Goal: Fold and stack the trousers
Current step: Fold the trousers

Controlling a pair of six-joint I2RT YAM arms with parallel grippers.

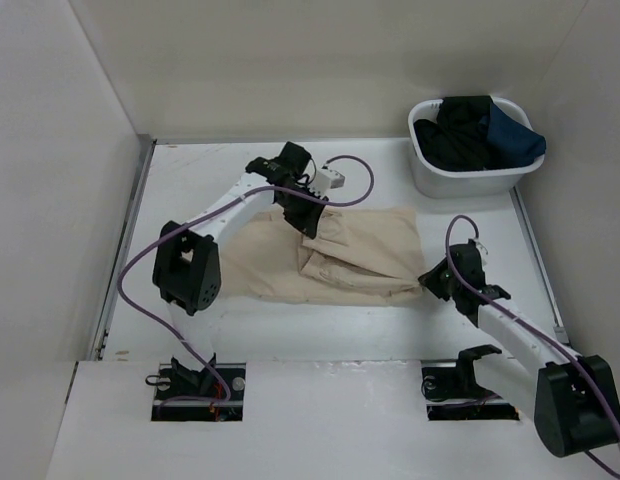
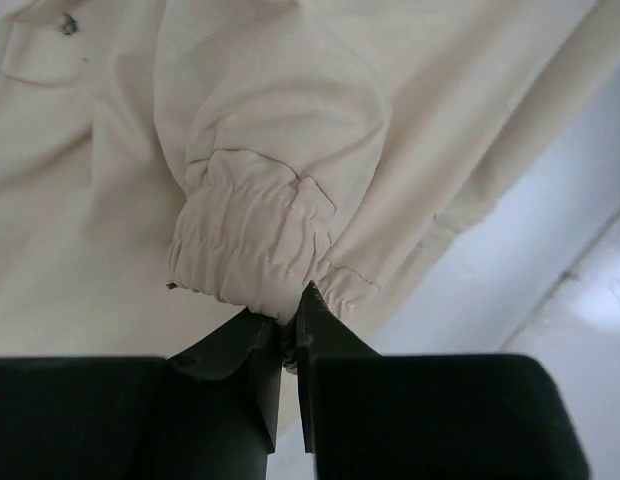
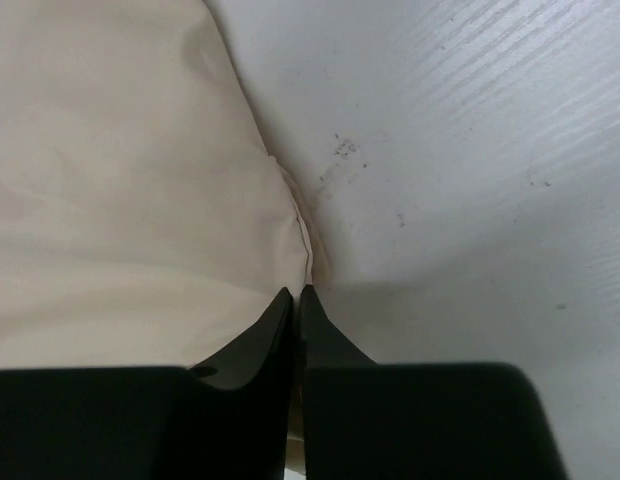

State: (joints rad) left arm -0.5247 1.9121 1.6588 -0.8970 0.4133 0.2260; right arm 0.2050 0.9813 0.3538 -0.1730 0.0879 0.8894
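Both clenched — left pincer (image 2: pixel 290 332) on trousers (image 2: pixel 275 160) cuff, right pincer (image 3: pixel 297 305) on trousers edge.

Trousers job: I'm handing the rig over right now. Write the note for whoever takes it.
Left gripper: shut on a gathered edge of the trousers, at their far side.
Right gripper: shut on their right edge, low on the table.
Trousers: spread mid-table, layers overlapping near the middle.
Done: both grips are on; the fold looks only partly made.
Left: lift, fold over, tidy, stack.
Basket of dark clothes, far right, is not part of this job.
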